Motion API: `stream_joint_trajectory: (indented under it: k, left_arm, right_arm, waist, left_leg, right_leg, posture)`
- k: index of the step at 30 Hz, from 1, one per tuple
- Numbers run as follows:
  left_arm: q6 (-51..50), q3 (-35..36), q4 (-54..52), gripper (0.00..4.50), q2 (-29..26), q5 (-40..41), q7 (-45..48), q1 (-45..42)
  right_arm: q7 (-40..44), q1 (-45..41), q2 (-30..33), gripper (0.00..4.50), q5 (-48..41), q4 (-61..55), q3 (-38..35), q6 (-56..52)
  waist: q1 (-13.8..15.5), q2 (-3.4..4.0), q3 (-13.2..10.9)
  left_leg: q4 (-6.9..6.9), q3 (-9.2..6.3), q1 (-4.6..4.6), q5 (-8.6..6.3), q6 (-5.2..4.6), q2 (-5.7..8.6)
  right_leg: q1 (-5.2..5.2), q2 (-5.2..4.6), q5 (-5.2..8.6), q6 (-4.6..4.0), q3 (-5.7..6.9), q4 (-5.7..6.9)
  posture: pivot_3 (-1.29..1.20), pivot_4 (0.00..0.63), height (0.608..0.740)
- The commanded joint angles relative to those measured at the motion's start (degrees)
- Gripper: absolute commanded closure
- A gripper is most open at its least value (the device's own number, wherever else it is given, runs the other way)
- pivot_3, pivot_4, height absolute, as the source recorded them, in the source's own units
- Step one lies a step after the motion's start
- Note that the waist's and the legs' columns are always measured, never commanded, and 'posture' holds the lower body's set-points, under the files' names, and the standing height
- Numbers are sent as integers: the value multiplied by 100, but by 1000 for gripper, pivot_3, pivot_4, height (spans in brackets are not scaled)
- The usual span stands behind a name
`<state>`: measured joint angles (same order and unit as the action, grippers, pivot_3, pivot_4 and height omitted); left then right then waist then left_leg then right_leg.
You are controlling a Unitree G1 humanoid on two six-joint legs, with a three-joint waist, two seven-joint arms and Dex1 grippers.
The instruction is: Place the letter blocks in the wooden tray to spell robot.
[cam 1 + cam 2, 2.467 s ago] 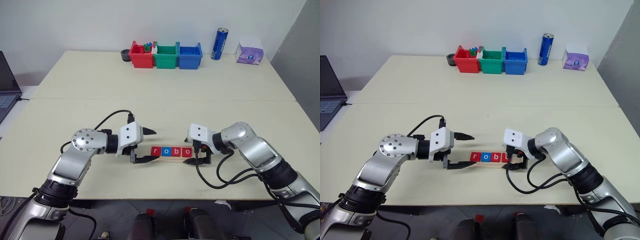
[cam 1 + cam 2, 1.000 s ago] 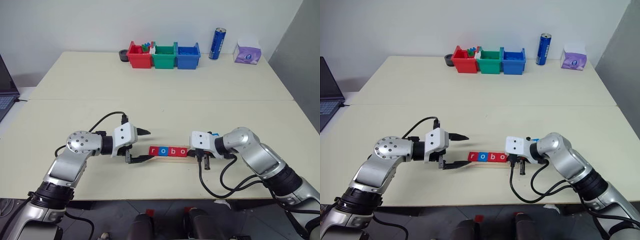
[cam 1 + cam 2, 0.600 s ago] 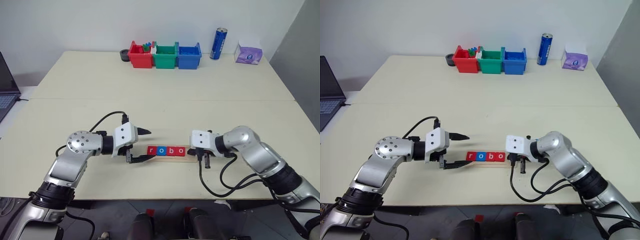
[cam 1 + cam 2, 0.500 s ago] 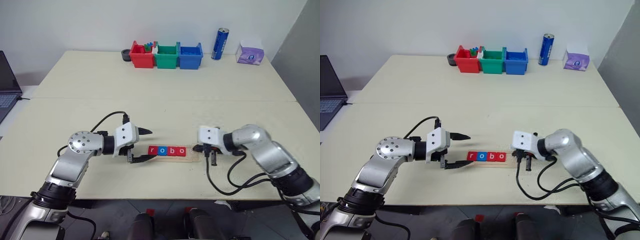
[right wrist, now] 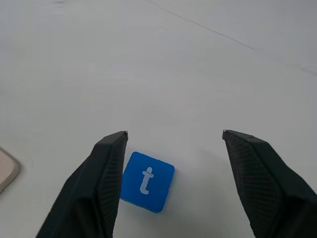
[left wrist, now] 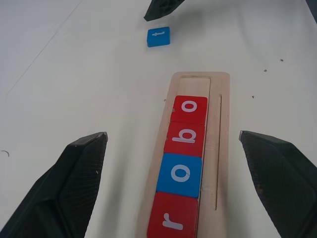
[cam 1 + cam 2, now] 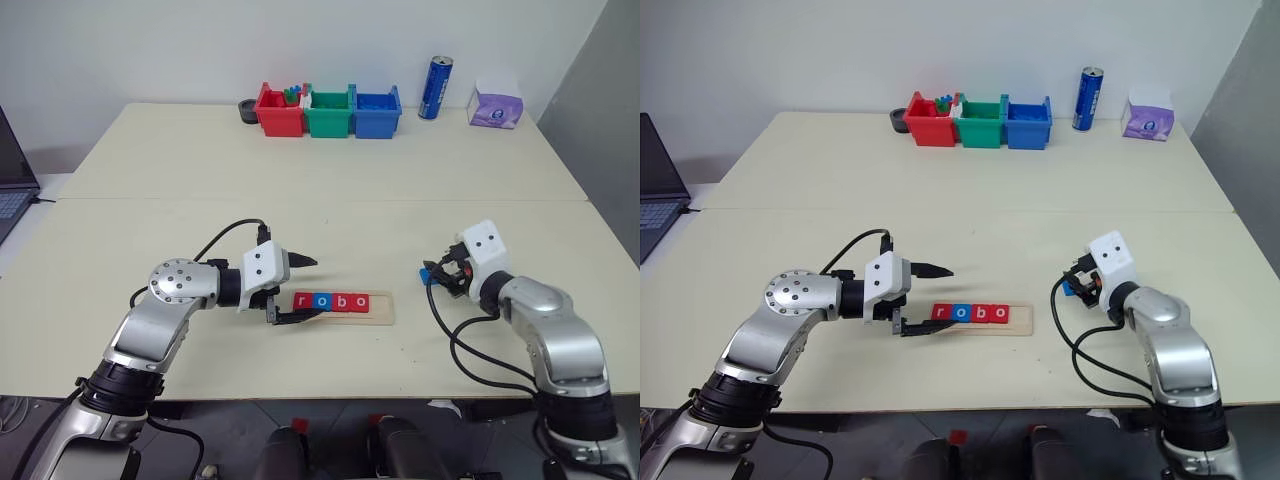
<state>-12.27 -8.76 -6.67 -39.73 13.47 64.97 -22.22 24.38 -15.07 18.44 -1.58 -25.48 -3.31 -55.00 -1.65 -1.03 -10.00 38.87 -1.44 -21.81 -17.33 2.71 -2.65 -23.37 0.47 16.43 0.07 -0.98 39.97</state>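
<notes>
The tray (image 7: 345,305) is lying near the front edge of the table (image 7: 320,180), holding four blocks (image 7: 331,301) in a row — red r, blue o, red b, red o — with the slot at its right end sitting bare. The fifth block, the blue t (image 5: 146,181), is lying flat on the table well to the right of the tray, apart from it.

The right gripper (image 5: 173,173) is hovering over the t with its jaws standing wide; one finger (image 5: 106,168) is sitting just beside the block's edge, and whether it is touching cannot be told. Nothing is being held.

The left gripper (image 7: 296,290) is pointing along the tray from its left end, jaws spread wide and straddling the line of the tray — holding nothing.

Across the table, three bins (image 7: 328,110) — red, green, blue — are standing side by side, with a blue can (image 7: 435,88) and a tissue box (image 7: 496,104) to their right.
</notes>
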Motion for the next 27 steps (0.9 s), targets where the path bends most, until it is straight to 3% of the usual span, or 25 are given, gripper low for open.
stream_joint_trajectory:
  k: [1, 18, 23, 27]
  left_arm:
    - [31, -10, -127, 0, 1, 29, 48, -128]
    - [70, -23, -63, 0, 21, -56, 71, -158]
    - [79, -11, -64, 0, 11, -75, 71, -155]
    - [97, -9, -57, 0, 6, -84, 80, -151]
  right_arm:
    - [-396, 108, -224, 1187, -55, -498, -60, -189]
    - [-1337, 499, -917, 1187, 27, -298, 260, 341]
    - [-1468, 566, -966, 11, 13, -196, 278, 473]
    - [-1549, 609, -1010, 11, 21, -94, 397, 504]
  waist:
    - [0, 0, 0]
    - [-6, 0, 0]
    - [-5, 0, 0]
    - [-6, 0, 0]
  left_leg:
    - [0, 0, 0, 0, 0, 1]
    - [-1, 0, 1, 0, 0, 1]
    - [-1, 0, 0, 0, 0, 1]
    - [-2, -1, 1, 0, 0, 1]
  right_leg:
    - [0, 0, 0, 0, 1, 0]
    - [0, 2, 1, 1, 0, -1]
    - [0, 2, 1, 1, 1, -2]
    - [0, 2, 1, 1, 1, -2]
  posture:
    - [0, 150, 740]
    - [0, 150, 740]
    - [0, 150, 740]
    - [0, 150, 740]
